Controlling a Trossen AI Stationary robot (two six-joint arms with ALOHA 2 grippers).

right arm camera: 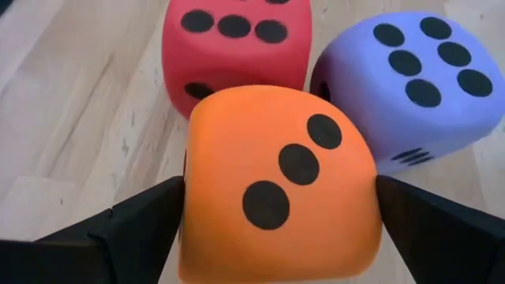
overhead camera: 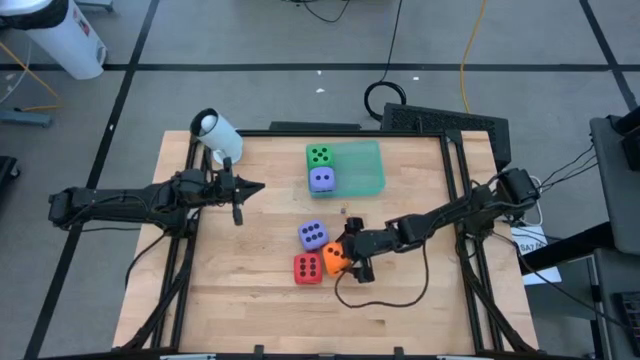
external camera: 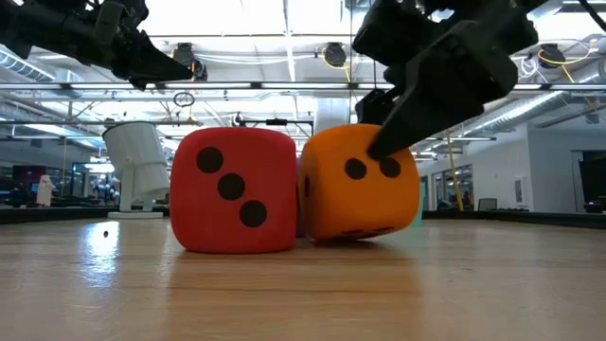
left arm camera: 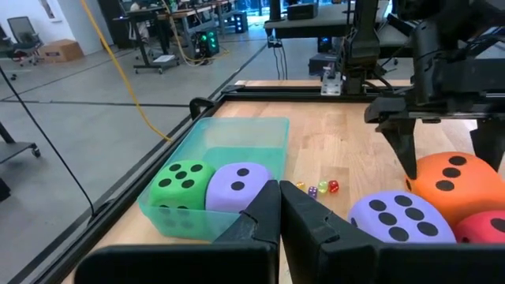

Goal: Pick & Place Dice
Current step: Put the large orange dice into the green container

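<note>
From above you can count five dice: a green die (overhead camera: pixel 319 154) and a purple die (overhead camera: pixel 322 179) in the green tray (overhead camera: pixel 366 166), and a second purple die (overhead camera: pixel 312 235), a red die (overhead camera: pixel 308 268) and an orange die (overhead camera: pixel 335 258) clustered on the table (overhead camera: pixel 240 290). The right gripper (overhead camera: pixel 352 257) covers part of the orange one; the left gripper (overhead camera: pixel 250 187) hangs apart, fingers pinched together.

At table height you see only two dice, red (external camera: pixel 233 189) and orange (external camera: pixel 360 180), touching; the others are hidden.

The left wrist camera shows you four tiny dice (left arm camera: pixel 317 188) on the wood, hard to make out.

The right wrist camera shows its fingers (right arm camera: pixel 134 217) spread wide, flanking the orange die (right arm camera: pixel 278 181); contact is unclear.
</note>
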